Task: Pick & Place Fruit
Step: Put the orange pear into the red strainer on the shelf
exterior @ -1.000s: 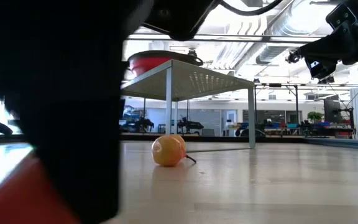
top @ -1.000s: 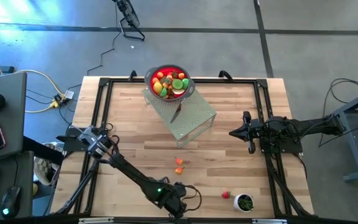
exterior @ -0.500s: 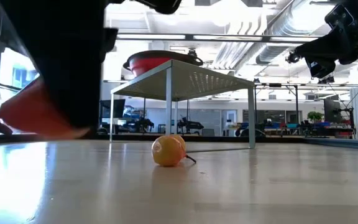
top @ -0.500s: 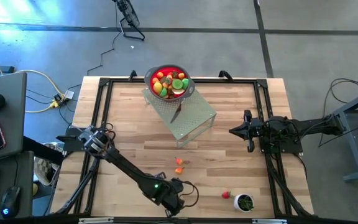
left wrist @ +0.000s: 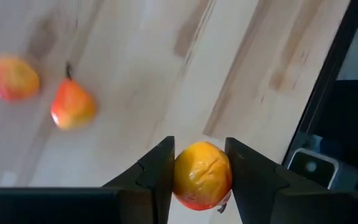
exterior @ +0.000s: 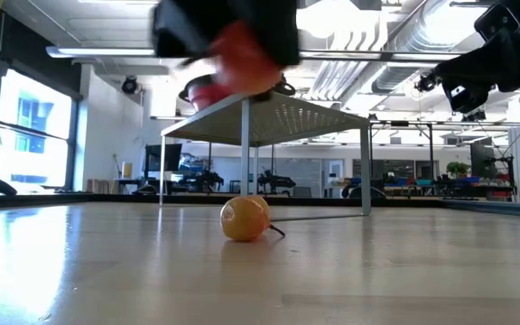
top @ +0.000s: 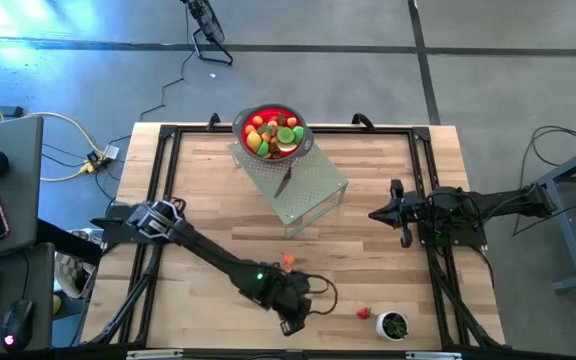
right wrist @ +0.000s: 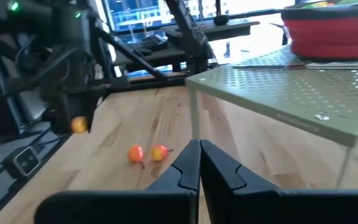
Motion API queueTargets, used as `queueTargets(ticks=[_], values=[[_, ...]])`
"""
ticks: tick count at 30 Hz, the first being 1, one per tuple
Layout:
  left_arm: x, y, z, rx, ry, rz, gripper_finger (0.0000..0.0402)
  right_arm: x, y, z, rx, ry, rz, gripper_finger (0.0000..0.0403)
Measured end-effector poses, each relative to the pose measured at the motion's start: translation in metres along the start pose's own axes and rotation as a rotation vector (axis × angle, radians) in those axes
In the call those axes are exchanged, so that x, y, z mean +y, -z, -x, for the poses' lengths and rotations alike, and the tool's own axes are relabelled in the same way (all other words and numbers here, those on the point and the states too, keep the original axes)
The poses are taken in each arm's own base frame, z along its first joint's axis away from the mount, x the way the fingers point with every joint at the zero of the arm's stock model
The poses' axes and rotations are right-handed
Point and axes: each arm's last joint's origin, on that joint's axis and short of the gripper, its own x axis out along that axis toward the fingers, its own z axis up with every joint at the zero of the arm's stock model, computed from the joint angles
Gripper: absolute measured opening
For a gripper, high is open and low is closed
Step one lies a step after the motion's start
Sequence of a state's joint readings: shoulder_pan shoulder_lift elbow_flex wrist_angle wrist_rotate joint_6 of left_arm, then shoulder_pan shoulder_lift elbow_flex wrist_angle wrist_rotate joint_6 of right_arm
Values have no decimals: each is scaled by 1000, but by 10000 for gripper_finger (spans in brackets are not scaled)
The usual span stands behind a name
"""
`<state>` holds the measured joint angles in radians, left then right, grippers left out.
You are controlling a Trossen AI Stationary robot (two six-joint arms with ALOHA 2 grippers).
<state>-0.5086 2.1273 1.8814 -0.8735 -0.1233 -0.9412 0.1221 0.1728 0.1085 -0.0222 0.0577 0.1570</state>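
My left gripper [left wrist: 199,163] is shut on a small orange-yellow fruit [left wrist: 202,176] with a red underside. It hangs above the table's near middle [top: 296,305]; in the low view the gripper and fruit [exterior: 242,54] show blurred, high above the tabletop. Two more small orange-red fruits [left wrist: 10,78] [left wrist: 73,104] lie on the wood below; the low view shows one [exterior: 245,218]. A red bowl [top: 273,132] full of fruit stands on a green perforated stand [top: 308,190]. My right gripper [right wrist: 199,163] waits shut at the table's right [top: 378,212]. My left gripper pinches the fruit's two opposite sides [left wrist: 178,177] between its two fingers [left wrist: 157,171]. The fingers slant steeply down from above. The fruit is lifted clear of the table.
A silver knife [top: 284,180] lies on the stand's top. A strawberry [top: 364,313] and a small white cup [top: 393,325] with green contents sit near the front right. A black frame [top: 423,170] runs along the table's edges. Bare wood lies between stand and left edge.
My left gripper has risen from the tabletop with the fruit still between its fingers and has swung toward the table's right and far side. The fruit, which sat at table level, now hangs well clear of the wood.
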Motion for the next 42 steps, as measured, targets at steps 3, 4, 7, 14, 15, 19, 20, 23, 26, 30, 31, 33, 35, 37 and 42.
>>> queueTargets(ticks=[3, 4, 7, 14, 15, 19, 20, 23, 26, 30, 31, 33, 35, 37, 42], values=[[0, -18, 12, -37, 28, -28, 127, 1, 0, 0, 6, -26, 0, 3], [0, -25, 17, -51, 37, -33, 127, 1, 0, 0, 8, -33, 0, 3], [4, -45, 37, -76, 38, -49, 127, 1, 1, 0, 10, -36, 0, 3], [25, -90, 99, -153, 14, -93, 127, 1, 1, 0, 10, -36, 0, 2], [29, -95, 107, -165, 9, -97, 127, 1, 1, 0, 10, -35, 0, 2], [51, -110, 126, -216, -16, -99, 127, 1, 1, 0, 10, -35, 2, 2], [56, -114, 131, -238, -17, -85, 127, 1, 0, 0, 9, -35, 2, 2], [75, -125, 147, -291, -56, -39, 127, 1, 0, 0, 7, -33, 3, 2], [93, -136, 157, -346, -114, 9, 127, 1, 0, 0, 5, -34, 4, 2], [116, -148, 170, -423, -202, 90, 127, 1, 0, 0, 5, -34, 15, 2], [122, -151, 171, -437, -223, 106, 127, 1, 0, 0, 8, -33, 20, 2], [133, -157, 172, -458, -267, 141, 127, 1, 1, 0, 11, -34, 26, 2], [144, -161, 172, -460, -315, 180, 127, 1, 1, 0, 15, -32, 28, 2], [156, -163, 173, -454, -372, 216, 127, 1, 2, 0, 20, -31, 30, 2], [183, -164, 177, -444, -535, 315, 127, 1, 2, 0, 24, -31, 31, 2]])
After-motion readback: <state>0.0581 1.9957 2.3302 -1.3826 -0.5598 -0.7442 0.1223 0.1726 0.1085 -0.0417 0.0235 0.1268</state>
